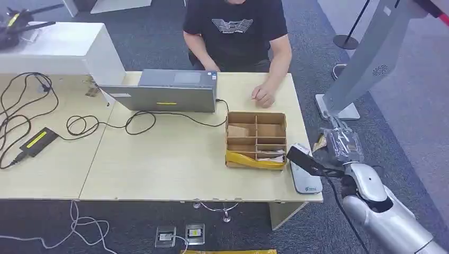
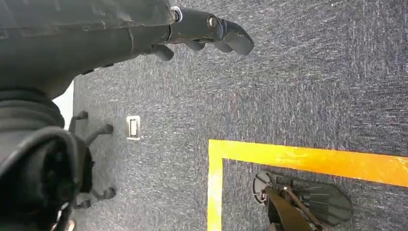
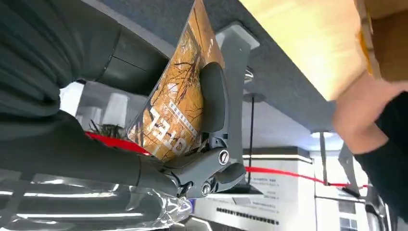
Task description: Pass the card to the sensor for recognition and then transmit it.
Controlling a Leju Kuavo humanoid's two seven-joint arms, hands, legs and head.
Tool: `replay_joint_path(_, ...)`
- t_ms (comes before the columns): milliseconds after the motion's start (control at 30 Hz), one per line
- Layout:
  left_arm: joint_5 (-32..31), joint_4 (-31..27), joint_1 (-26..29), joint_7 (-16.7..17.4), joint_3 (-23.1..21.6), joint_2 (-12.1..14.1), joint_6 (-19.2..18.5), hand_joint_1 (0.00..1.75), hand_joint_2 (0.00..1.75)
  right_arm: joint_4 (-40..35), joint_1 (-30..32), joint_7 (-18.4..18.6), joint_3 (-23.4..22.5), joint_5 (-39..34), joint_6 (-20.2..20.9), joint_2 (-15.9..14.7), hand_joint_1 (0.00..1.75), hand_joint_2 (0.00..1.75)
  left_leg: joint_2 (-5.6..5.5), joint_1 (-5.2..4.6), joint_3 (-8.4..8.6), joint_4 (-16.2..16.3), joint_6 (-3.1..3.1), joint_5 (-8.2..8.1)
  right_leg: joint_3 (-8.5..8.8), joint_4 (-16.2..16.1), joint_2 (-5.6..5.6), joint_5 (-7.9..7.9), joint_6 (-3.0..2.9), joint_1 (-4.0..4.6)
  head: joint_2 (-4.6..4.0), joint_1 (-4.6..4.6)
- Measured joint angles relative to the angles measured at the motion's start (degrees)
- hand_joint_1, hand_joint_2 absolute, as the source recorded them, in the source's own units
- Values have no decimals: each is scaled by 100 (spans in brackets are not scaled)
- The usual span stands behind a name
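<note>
Right robot hand grips card.

An orange-brown card with a dark branch pattern and white lettering, by a pale wooden table

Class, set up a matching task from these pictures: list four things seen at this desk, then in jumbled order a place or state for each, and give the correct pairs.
Things:
1. card
2. laptop
3. cardboard box
4. left hand

Places or states:
A. hangs over the carpet, holding nothing
B. in front of the seated person
C. held in the right hand
D. on the desk, split into compartments

Pairs: 1-C, 2-B, 3-D, 4-A
</note>
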Motion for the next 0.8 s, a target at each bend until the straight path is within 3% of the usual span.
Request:
replay_joint_path(500, -39, 0, -3, 0, -2, -2, -9, 0, 0, -293, -285, -79, 85, 35, 155, -11, 175, 175, -1, 0, -4, -1, -1, 1, 0, 2, 0, 0, 0, 0, 0, -2)
replay_joint_path(800, -83, -31, -25, 0, -7, -7, -31, 0, 0, -83, -696, -452, 413, -20, 13, 488, 175, 175, -2, 4, -10, -1, -6, 4, -5, 5, -2, 0, 0, 3, 0, -2)
